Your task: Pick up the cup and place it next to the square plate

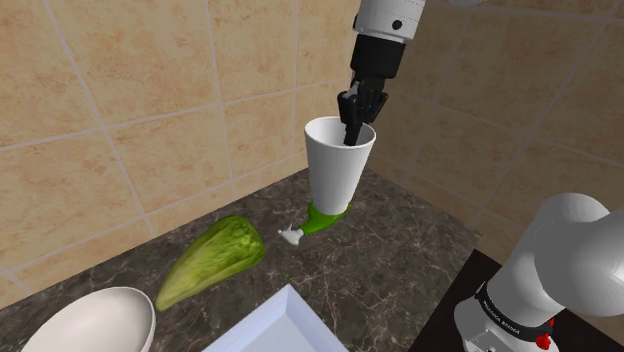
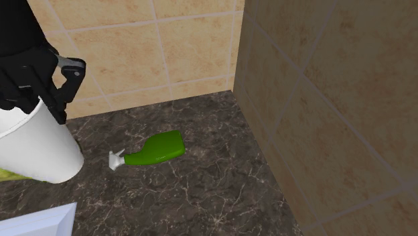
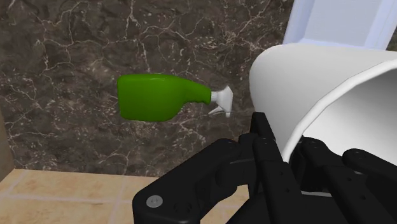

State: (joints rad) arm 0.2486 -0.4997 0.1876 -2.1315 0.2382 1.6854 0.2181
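Dark marble counter point(image 1: 400, 255), tan tiled walls point(image 1: 120, 100). We see the black gripper point(image 1: 352, 125) clamped on the rim of the white cup point(image 1: 338, 170), raised near a green spray bottle point(image 1: 325, 218). We judge it mid-carry; next, lower it beside the square plate point(image 1: 285, 322).

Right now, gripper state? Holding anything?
Gripper: closed on the white cup, one finger inside the rim and one outside.

The tall white cup point(image 1: 338, 172) is being shown plain. The bright green spray bottle point(image 2: 158, 149) is being shown with a white tip. The dark stone counter point(image 2: 207, 184) is being crossed by thin pale veins. The tan wall tiles point(image 2: 181, 40) are being split by light lines.
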